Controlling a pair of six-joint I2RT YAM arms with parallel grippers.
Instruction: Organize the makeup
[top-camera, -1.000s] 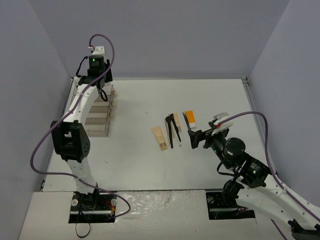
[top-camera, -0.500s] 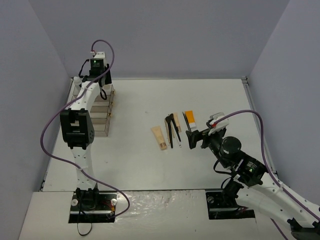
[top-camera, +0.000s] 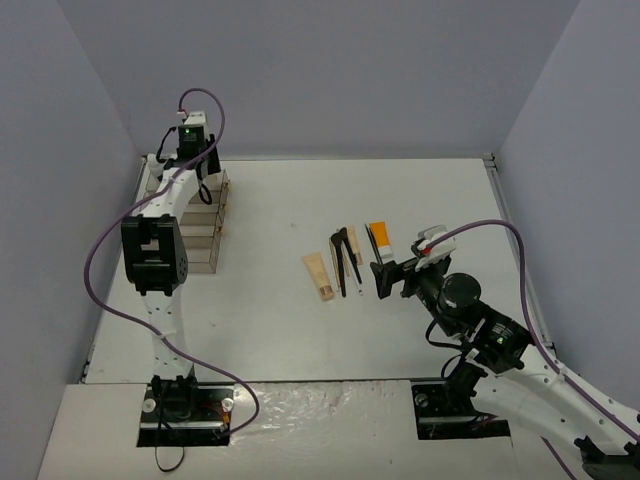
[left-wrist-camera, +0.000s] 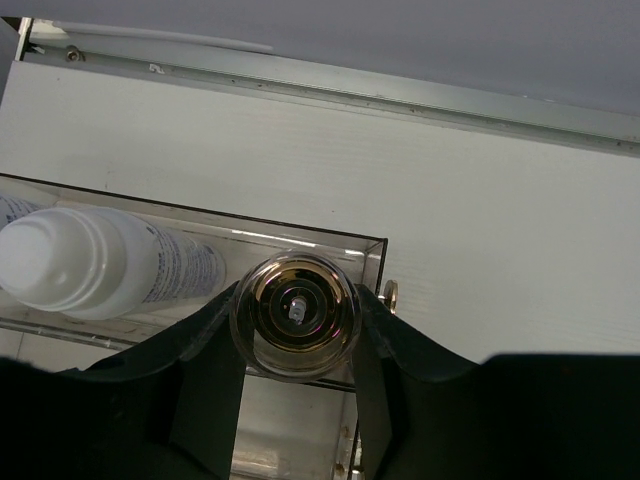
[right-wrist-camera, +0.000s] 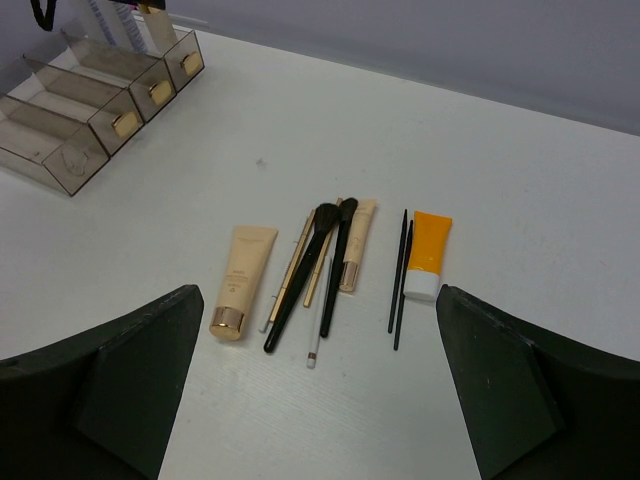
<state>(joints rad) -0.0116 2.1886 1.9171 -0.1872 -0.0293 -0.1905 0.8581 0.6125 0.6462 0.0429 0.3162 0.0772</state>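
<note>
Left tool (left-wrist-camera: 295, 322) shifted slightly, one vial (left-wrist-camera: 295, 303) gripped, one bottle (left-wrist-camera: 90, 262) beside

The orange tube (right-wrist-camera: 430, 250) has a white cap and the beige tube (right-wrist-camera: 243, 275) a gold one. The brushes (right-wrist-camera: 298, 280) are black. The bottle (left-wrist-camera: 100, 265) is white with grey print, the vial (left-wrist-camera: 295, 312) cap shiny gold.

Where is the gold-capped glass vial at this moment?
In the left wrist view, the gold-capped glass vial is held between the fingers of the left gripper, over the clear drawer box, just right of the white bottle in it.
</note>
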